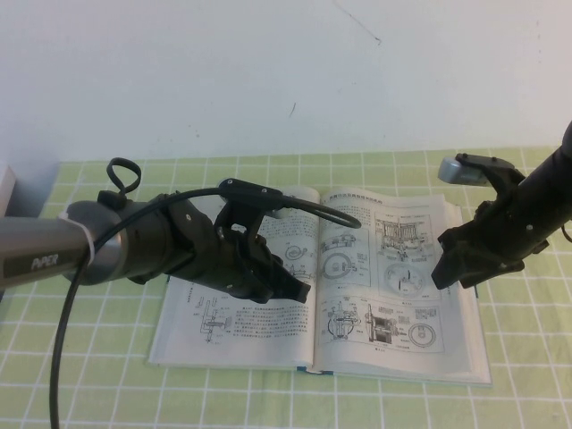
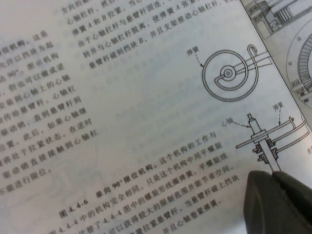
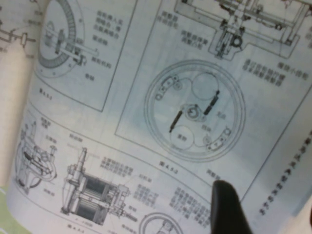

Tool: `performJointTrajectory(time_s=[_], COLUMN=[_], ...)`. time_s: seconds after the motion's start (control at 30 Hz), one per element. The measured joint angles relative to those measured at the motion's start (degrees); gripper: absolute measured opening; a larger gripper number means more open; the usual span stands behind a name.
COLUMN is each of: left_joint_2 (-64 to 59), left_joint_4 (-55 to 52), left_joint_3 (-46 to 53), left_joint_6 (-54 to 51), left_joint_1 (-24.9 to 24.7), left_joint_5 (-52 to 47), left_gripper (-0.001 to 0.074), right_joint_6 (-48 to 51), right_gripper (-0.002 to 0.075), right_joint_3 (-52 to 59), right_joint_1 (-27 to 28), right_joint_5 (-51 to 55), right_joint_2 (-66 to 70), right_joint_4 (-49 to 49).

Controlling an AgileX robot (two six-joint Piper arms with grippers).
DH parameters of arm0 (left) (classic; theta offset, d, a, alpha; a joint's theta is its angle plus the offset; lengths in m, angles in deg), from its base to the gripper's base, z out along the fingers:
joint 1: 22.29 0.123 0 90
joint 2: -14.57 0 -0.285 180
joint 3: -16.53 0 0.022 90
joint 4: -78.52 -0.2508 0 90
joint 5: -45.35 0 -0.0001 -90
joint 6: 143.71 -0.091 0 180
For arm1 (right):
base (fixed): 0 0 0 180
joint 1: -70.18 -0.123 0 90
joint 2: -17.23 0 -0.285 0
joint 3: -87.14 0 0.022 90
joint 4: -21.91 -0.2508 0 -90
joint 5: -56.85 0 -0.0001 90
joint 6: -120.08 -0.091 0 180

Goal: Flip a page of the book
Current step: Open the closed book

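Off-white paper, thin and a bit greyish, that's what I was dealing with: the book [image 1: 322,286] lay open flat on the green checked counter [image 1: 89,393], spine running away from me, roughly in the middle between my arms. The page [image 1: 393,277] I wanted was the right-hand leaf, covered in boxed black round machine drawings with little captions. It looked bowed up a little at the outer edge, off the pages beneath.

My right hand [image 1: 444,268] hung over that leaf's outer edge, tips pointing down and in toward the spine, so the page spread from it toward the middle of the book. Couldn't tell whether it was touching the paper, and I honestly couldn't tell if that hand was wide or narrow; only one dark tip showed in its own camera.

My left hand [image 1: 299,290] was low over the text page [image 1: 232,313], near the spine, pinched narrow with nothing in it.

So the right one was clearly nearer the free edge. My guess: the lift had to start there and sweep across toward the left side.
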Motion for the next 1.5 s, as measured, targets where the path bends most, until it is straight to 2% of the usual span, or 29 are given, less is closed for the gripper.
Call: performJointTrajectory(time_s=[0.43, 0.77, 1.5], left_joint_2=[0.0, 0.0, -0.08], left_joint_4=[0.0, 0.0, 0.0], left_joint_3=[0.0, 0.0, 0.0], left_joint_6=[0.13, 0.36, 1.05], left_joint_1=[0.0, 0.0, 0.0], left_joint_5=[0.0, 0.0, 0.1], left_gripper=[-0.0003, -0.0003, -0.0003], right_joint_6=[0.63, -1.32, 0.03], right_gripper=[0.0352, 0.0352, 0.0352], right_joint_3=[0.0, 0.0, -0.36], right_joint_1=[0.0, 0.0, 0.0], right_joint_5=[-0.2, -0.78, -0.9], right_joint_2=[0.94, 0.06, 2.07], right_joint_4=[-1.27, 4.92, 0.44])
